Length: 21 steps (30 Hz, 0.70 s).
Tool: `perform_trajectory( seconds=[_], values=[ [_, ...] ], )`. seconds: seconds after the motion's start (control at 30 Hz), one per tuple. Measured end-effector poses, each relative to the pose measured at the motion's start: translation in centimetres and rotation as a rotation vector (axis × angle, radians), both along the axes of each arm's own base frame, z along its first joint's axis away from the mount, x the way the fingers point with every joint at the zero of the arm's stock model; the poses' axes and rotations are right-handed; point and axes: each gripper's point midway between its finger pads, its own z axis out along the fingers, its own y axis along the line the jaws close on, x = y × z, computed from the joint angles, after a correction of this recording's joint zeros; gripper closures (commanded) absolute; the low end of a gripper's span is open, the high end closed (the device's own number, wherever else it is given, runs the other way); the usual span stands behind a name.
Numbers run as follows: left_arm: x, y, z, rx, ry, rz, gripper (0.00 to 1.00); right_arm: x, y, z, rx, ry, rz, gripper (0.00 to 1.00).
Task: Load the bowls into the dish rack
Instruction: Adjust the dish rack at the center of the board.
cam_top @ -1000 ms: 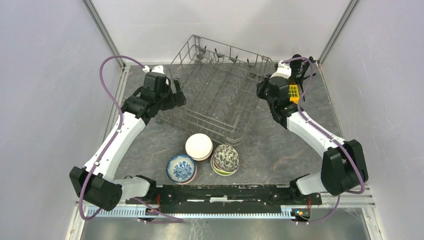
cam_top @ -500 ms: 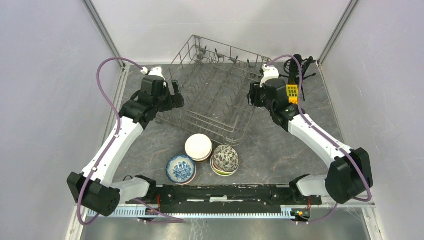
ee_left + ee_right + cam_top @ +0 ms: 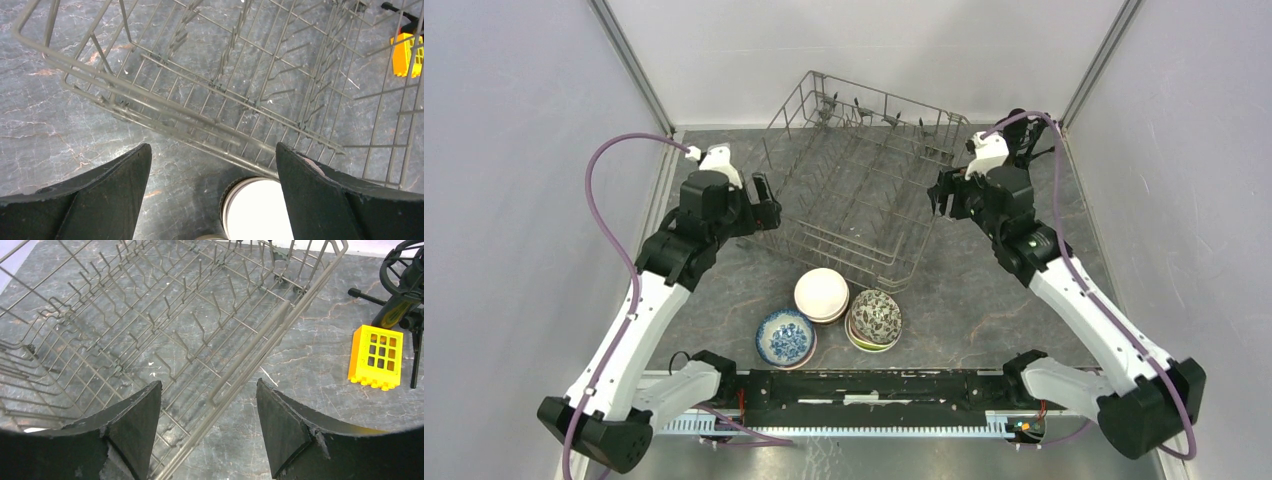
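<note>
The grey wire dish rack [image 3: 884, 97] sits tilted at the back of the table with no bowl in it. Three stacks of bowls stand before its near corner: a white one [image 3: 821, 293], a blue-and-white one [image 3: 785, 336] and a patterned one on a green bowl [image 3: 876, 317]. My left gripper [image 3: 764, 200] hangs open by the rack's left corner. In the left wrist view, the left gripper [image 3: 213, 145] has the rack's rim [image 3: 125, 86] ahead of it and the white bowl [image 3: 257, 210] below. My right gripper [image 3: 944, 195] is open at the rack's right side. In the right wrist view, the rim [image 3: 249, 369] runs under the right gripper [image 3: 209, 382], untouched.
A yellow block [image 3: 376, 356] and a black stand [image 3: 400, 300] lie on the table right of the rack, close behind my right wrist. Grey walls close in the table on both sides and at the back.
The right gripper's jaws have spread wide and it has risen a little, still at the rack's right side. The left gripper has pulled slightly left and nearer. Rack and bowls stay put.
</note>
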Motion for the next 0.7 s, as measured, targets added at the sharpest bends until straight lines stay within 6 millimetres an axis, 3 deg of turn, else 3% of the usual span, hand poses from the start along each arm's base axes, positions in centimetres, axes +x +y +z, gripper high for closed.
perform_trajectory(
  seconds=[0.13,0.33,0.5,0.7],
  values=[
    [-1.4,0.0,-0.5,-0.010,0.001,-0.029,0.00,-2.4,-0.1,0.5,0.004,-0.024,0.066,0.26],
    [-3.5,-1.1,-1.3,-0.060,0.007,-0.115,0.00,-6.8,0.5,-1.6,-0.005,-0.005,0.221,0.28],
    [-5.2,-2.0,-3.1,-0.100,0.020,-0.188,0.00,-10.4,2.3,-1.8,0.019,-0.002,0.388,0.30],
    [-6.0,-3.0,-3.4,-0.143,-0.008,-0.251,0.00,-15.5,5.6,-1.7,0.065,-0.001,0.630,0.33]
  ],
)
